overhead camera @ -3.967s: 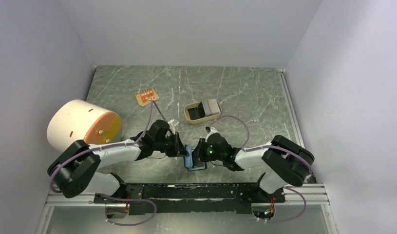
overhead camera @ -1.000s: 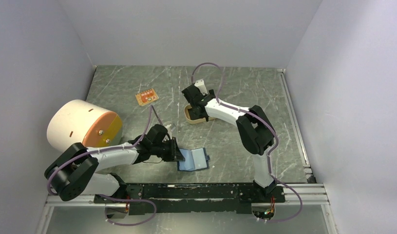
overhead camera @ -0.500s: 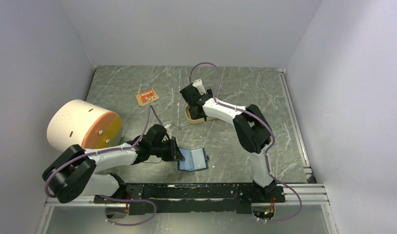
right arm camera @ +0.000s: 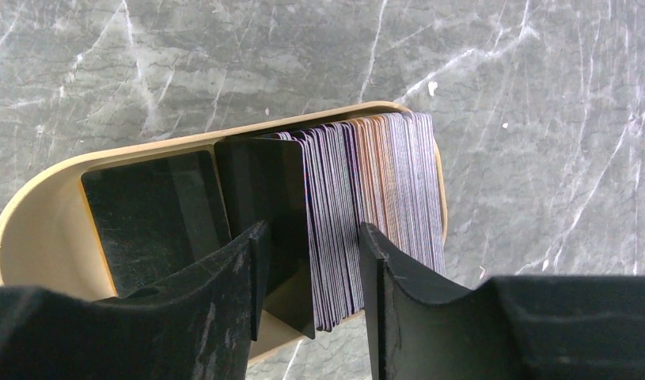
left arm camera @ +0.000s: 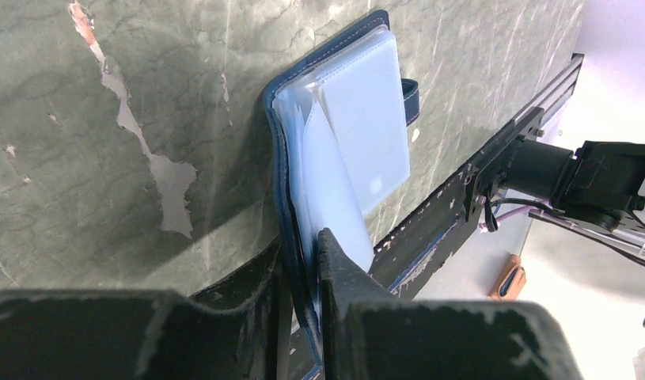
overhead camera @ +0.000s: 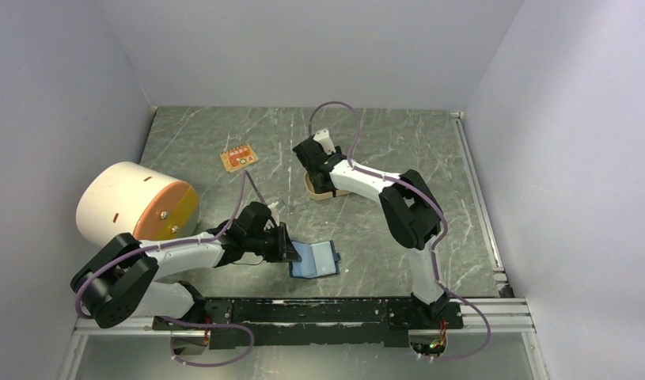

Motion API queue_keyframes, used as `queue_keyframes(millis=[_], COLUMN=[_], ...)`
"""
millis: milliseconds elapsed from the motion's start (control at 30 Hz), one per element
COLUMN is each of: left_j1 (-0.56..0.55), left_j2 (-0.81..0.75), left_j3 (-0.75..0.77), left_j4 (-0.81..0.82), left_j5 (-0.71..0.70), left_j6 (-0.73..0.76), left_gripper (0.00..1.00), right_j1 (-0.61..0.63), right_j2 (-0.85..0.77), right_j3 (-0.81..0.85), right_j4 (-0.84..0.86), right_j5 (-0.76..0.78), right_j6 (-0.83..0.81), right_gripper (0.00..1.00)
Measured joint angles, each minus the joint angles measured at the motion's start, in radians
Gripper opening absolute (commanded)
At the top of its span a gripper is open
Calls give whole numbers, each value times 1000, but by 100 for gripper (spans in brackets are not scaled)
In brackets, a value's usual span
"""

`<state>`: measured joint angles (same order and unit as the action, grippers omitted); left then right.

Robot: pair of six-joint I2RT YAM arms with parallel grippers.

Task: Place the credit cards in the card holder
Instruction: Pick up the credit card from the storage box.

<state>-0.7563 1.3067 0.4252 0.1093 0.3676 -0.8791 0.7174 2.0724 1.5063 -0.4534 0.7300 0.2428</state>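
A: Where is the dark navy folding card holder at this moment?

B: It lies opened on the grey-green marbled counter, near the front edge, between the two arm bases. The light blue inside with the clear sleeves looks up. Its long axis goes left to right in the top view, a little tilted. The small strap tab points to the right, away from the left arm.

A: And the left fingers?

B: They are closed on the navy cover at the left end of the card holder, one finger on each side of it.

A: Where are the thin rectangular plastic credit cards?

B: They stand on edge, face to face, in the tan oval tray, further back on the counter and well apart from the card holder. The row follows the long axis of the tray. The dark flat pieces at the left of the row lean over.

A: The right fingers?

B: They are down in the tray, one on each side of a part of the row. They stand apart. If they press the cards, I cannot tell.
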Motion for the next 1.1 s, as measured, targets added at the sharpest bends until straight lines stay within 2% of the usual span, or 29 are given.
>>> queue_keyframes(millis=[533,733,1100], left_j1=[0,0,0], left_j2=[0,0,8], left_j3=[0,0,0], left_j4=[0,-1,-1], left_j5=[0,0,0], left_j6=[0,0,0], left_gripper=[21,22,21], right_j1=[0,0,-4], right_j2=[-2,-9,-96], right_j3=[16,20,10], right_j4=[-1,-5,-19], right_j5=[-11,-27,-177], right_j6=[-20,-22,0], right_gripper=[27,14,0])
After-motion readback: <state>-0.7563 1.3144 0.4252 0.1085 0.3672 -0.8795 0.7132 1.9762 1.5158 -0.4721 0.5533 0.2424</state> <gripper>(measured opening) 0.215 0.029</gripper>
